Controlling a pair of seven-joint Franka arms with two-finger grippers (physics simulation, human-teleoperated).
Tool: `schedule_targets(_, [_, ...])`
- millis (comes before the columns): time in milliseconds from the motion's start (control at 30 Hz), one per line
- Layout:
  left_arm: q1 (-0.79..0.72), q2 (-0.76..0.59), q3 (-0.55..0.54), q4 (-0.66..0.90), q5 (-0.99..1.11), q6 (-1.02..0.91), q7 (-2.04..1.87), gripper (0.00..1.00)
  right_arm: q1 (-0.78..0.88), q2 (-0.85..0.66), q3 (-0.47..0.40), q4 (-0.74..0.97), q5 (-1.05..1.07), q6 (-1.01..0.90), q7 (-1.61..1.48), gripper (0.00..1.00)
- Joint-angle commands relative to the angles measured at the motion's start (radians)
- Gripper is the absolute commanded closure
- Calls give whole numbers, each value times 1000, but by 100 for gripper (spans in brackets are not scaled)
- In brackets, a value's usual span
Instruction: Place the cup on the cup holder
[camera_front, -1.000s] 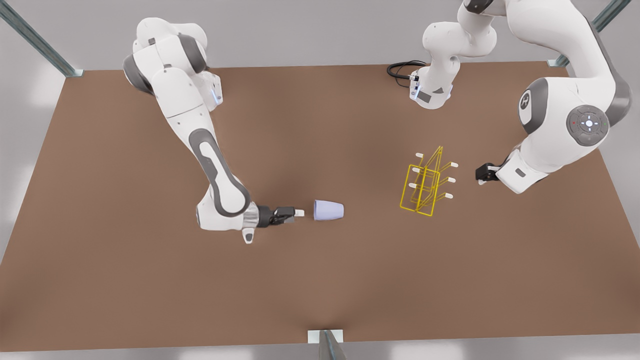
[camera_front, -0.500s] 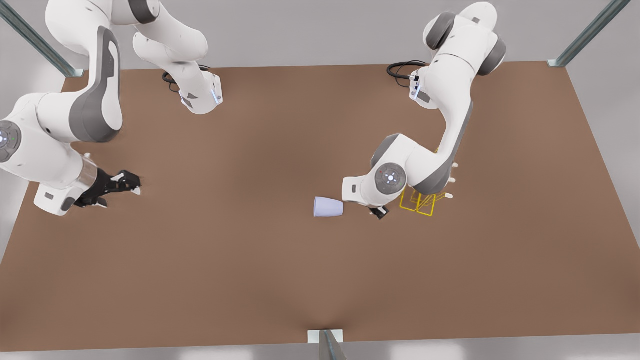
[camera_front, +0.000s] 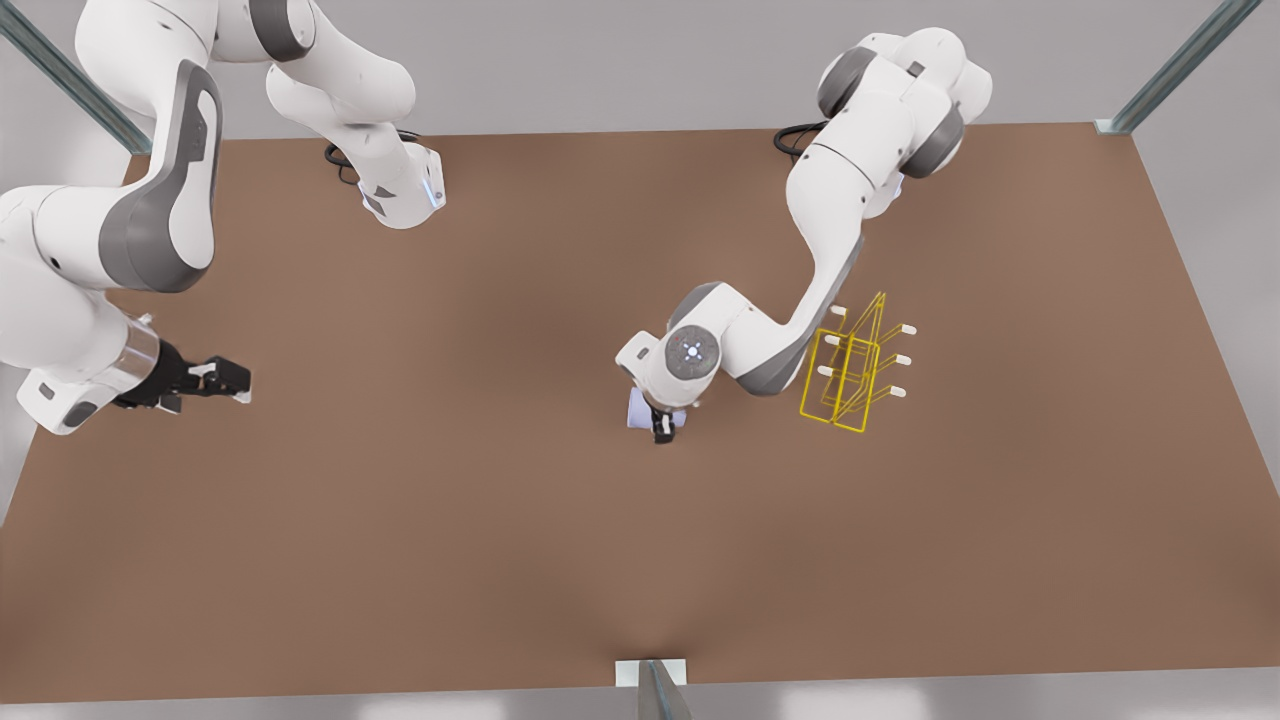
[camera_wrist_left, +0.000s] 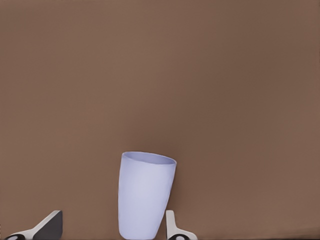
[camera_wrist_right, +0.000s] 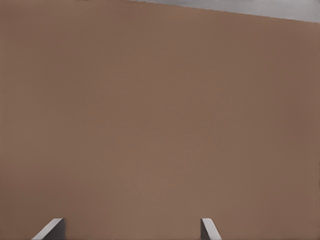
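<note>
The lavender-blue cup (camera_wrist_left: 145, 195) lies on its side on the brown table, mid-table in the front view, where the arm hides most of it (camera_front: 636, 412). My left gripper (camera_front: 662, 427) hangs right over it, open (camera_wrist_left: 114, 215). One fingertip (camera_wrist_left: 171, 220) is close beside the cup's wall and the other stands well off. The yellow wire cup holder (camera_front: 848, 375) stands upright to the front view's right of the cup, its white-tipped pegs pointing sideways. My right gripper (camera_front: 232, 380) waits open near the front view's left table edge, over bare table (camera_wrist_right: 130, 225).
The left arm's forearm (camera_front: 800, 300) reaches down just beside the cup holder's upper left corner. Both arm bases (camera_front: 400, 195) sit at the table's far edge, with a black cable (camera_front: 795, 140) by each of them. Bare brown table (camera_front: 640, 560) spreads toward the near edge.
The left arm swung from beside the cup holder to over the cup, fingers now straddling it. The right arm pulled away from the cup to the front view's left edge.
</note>
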Motion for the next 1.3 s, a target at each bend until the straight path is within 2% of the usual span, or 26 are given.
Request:
schedule_targets(0, [-4, -2, 2, -15, 26, 13, 444, 0, -2, 2, 0, 2, -3, 53, 145, 0])
schedule_targets(133, [-4, 7, 2, -33, 51, 12, 486, 0, -9, 8, -3, 2, -82, 52, 139, 0])
schedule_targets(233, [-13, 24, 2, -39, 48, 25, 449, 0, -23, 45, -6, 4, 10, 56, 136, 0])
schedule_targets(567, [-5, 70, 4, -42, 34, 47, 383, 0, -14, 35, -5, 24, -3, 98, 141, 0])
schedule_targets(767, [-4, 63, 7, -113, 23, 87, 303, 0, -20, 27, -3, 24, 19, 89, 145, 0])
schedule_targets(1267, [-4, 132, 7, -111, -58, 187, 276, 0, -26, 28, -8, 24, 14, 89, 145, 0])
